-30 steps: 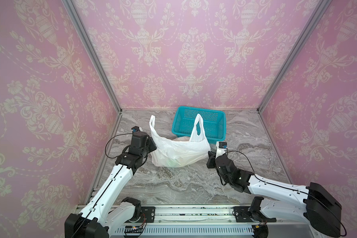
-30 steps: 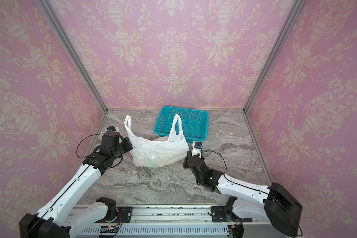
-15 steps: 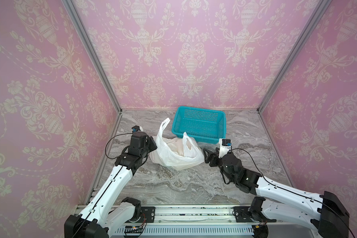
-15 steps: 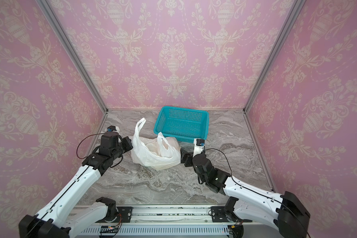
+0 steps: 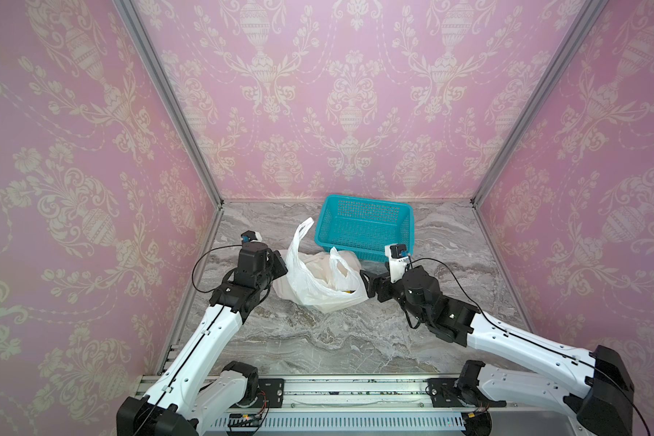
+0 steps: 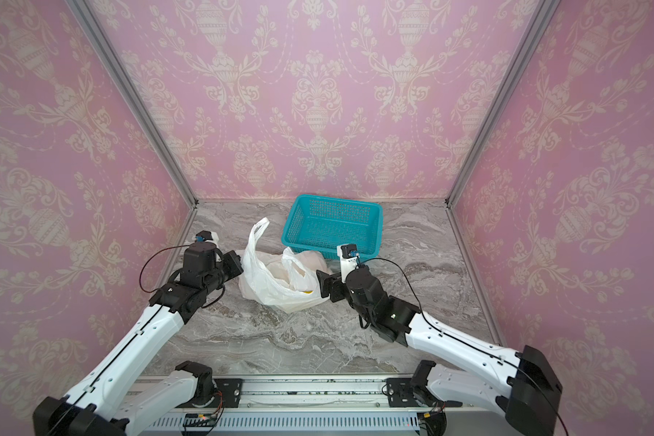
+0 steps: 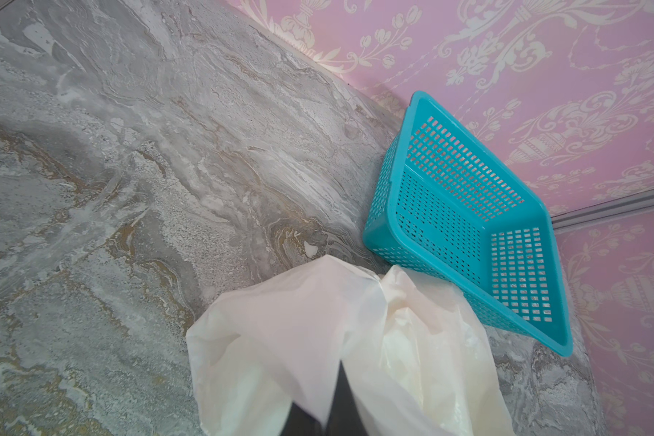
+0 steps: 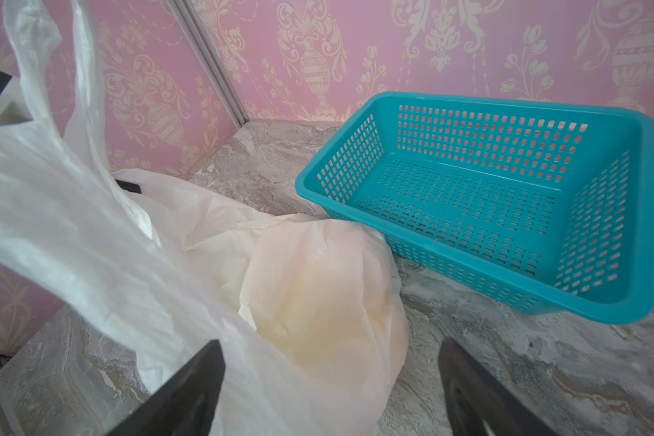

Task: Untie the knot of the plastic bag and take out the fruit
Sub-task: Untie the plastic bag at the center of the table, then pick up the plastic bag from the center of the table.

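- Yellow fruit (image 5: 350, 290) is glimpsed inside the plastic bag (image 5: 318, 279), just beside the teal basket (image 5: 359, 251).
- The plastic bag is pinched by the left hand (image 5: 282, 266); the right hand (image 5: 367, 281) is spread wide, gripping nothing.

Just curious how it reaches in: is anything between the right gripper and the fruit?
Yes, the bag itself: its film lies over the fruit before the open right gripper. Only a yellow bit shows at the bag's mouth in a top view.

Grey marble tabletop (image 5: 318, 339); white plastic bag (image 5: 310, 287) slumped mid-table, touching teal basket (image 5: 355, 249) behind it.
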You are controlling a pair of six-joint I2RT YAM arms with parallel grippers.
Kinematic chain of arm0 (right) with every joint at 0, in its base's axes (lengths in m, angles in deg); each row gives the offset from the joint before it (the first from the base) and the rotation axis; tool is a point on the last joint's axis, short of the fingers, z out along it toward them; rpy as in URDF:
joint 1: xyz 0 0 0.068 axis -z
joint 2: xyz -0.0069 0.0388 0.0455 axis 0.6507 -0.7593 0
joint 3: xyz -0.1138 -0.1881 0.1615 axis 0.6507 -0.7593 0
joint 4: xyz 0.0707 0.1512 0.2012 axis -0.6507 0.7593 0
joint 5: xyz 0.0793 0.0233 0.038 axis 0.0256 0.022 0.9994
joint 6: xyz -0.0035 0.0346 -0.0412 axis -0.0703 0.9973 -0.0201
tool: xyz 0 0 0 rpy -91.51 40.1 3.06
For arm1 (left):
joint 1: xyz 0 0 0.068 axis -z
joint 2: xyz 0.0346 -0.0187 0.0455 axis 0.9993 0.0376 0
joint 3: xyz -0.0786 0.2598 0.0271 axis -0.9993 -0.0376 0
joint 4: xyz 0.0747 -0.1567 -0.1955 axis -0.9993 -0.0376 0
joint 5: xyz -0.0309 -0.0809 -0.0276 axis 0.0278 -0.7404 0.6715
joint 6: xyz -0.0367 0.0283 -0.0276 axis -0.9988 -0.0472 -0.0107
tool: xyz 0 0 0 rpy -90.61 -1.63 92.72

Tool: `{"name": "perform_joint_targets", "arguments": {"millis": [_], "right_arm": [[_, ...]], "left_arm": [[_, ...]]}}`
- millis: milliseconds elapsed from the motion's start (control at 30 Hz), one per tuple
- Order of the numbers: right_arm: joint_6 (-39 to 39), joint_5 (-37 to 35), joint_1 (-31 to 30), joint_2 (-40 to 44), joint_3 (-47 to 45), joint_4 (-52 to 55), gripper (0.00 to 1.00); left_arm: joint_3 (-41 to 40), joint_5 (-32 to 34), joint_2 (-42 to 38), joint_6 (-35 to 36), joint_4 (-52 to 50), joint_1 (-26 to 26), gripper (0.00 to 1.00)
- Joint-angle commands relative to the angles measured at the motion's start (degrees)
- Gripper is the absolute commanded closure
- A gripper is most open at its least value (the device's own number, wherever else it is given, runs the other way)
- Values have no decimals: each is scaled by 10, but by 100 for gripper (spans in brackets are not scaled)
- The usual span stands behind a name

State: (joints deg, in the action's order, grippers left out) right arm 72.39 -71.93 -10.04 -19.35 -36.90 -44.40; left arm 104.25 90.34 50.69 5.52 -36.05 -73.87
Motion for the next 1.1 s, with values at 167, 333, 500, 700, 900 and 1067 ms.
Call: {"name": "perform_joint_targets", "arguments": {"millis": [167,333,500,700,900,1067], "right_arm": [[-58,90,-15,35,-2,17,11],[-49,77,-24,-69,66,36,10],[-40,46,-28,-146,122,47,11],[-16,-34,-18,-179,158,41,14],[-2,-42,-13,-199,186,40,24],[19,-64,-10,-204,191,43,64]], "left_arm": [[-2,-3,-12,0,9,-5,100],[-2,-5,-10,-1,9,-5,100],[-1,-9,-10,-2,9,-5,100],[-2,-6,-13,-1,9,-5,99],[-2,-7,-12,0,9,-5,99],[-2,-6,-12,1,7,-5,94]]}}
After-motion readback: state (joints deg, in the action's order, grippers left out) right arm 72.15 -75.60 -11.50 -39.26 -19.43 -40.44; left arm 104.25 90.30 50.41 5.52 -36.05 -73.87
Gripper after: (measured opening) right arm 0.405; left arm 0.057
